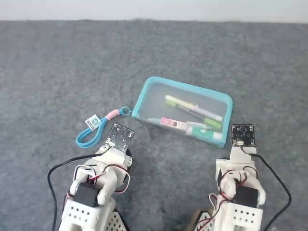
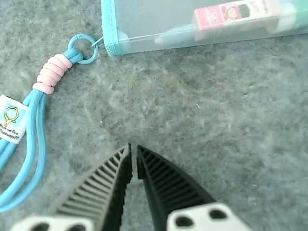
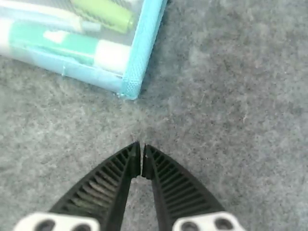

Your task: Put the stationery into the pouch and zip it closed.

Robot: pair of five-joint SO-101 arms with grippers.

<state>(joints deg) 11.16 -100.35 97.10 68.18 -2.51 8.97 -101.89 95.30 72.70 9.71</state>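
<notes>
From above, the pouch [image 1: 183, 111], translucent with turquoise trim, lies flat near the middle of the grey table [image 1: 57, 72]. The stationery [image 1: 192, 115] is inside it: a yellow-green highlighter, pens and a pink-labelled stick. Its zip seems drawn shut, though the seam is too faint to be sure. A blue strap [image 1: 91, 132] trails from one pouch corner toward the table's left edge. The left arm [image 1: 98, 185] and right arm [image 1: 239, 183] sit at the near edge.

In the left wrist view, the left end effector [image 2: 134, 153] has its fingers pressed together on nothing, over bare table. It is apart from the pouch corner where a ring [image 2: 82, 48] joins the strap.

In the right wrist view, the right end effector [image 3: 142, 149] is likewise pressed together and empty. It is near the pouch's other near corner, not touching it.
</notes>
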